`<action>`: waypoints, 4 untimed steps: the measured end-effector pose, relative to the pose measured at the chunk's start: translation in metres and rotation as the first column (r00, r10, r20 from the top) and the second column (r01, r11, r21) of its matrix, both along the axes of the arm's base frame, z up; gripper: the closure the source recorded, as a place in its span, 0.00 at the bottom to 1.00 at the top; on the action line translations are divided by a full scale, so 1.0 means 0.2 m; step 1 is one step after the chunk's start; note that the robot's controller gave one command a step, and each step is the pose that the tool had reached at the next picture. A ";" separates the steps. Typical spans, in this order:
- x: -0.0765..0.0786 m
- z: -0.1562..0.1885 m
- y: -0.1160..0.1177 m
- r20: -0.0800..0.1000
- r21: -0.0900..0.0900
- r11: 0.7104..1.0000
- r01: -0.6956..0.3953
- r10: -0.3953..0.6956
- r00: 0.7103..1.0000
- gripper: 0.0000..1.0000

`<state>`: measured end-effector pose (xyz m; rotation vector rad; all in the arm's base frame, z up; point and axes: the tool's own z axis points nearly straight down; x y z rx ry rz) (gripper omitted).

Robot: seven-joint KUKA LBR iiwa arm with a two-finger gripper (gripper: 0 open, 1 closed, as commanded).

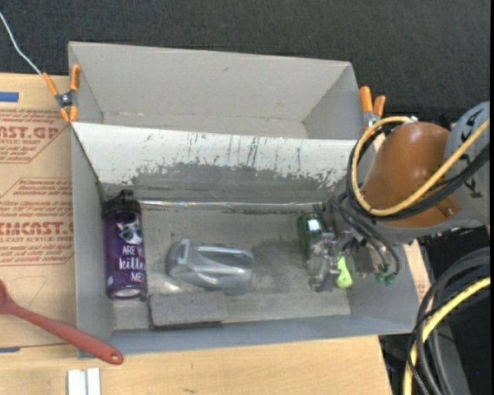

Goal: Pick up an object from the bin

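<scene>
Scuffs and dark streaks are seen along the upper part of the inner back wall of the grey metal bin, and its floor is worn to a dull, patchy grey. The bin is set on a pale wooden tabletop, and a dark floor is seen beyond its far rim. A red spoon is laid outside the bin, by its near left corner.

Few things are spread over the bin floor. A purple bottle with a black cap is laid against the left wall, cap toward the back. A grey moulded plastic piece is placed near the middle, well apart from the bottle. A flat dark grey slab is set along the front wall, just before the plastic piece.

The gripper is lowered to the floor at the bin's right end, carried on the arm under a rounded orange-brown cover looped with yellow cables. A small dark green thing is seen close against its far side, and a bright yellow-green bit close against its near right side. Whether either is gripped, or how wide the gripper is set, cannot be told. The grey plastic piece is left apart to its left.
</scene>
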<state>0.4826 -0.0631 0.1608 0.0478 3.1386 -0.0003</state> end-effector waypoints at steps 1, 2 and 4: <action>0.00 0.00 0.00 0.000 0.000 1.000 0.000 0.000 1.000 1.00; 0.15 -0.45 -0.30 0.004 0.000 0.997 0.075 -0.075 0.997 1.00; 0.14 -0.46 0.02 0.004 0.001 0.998 0.067 -0.067 0.998 1.00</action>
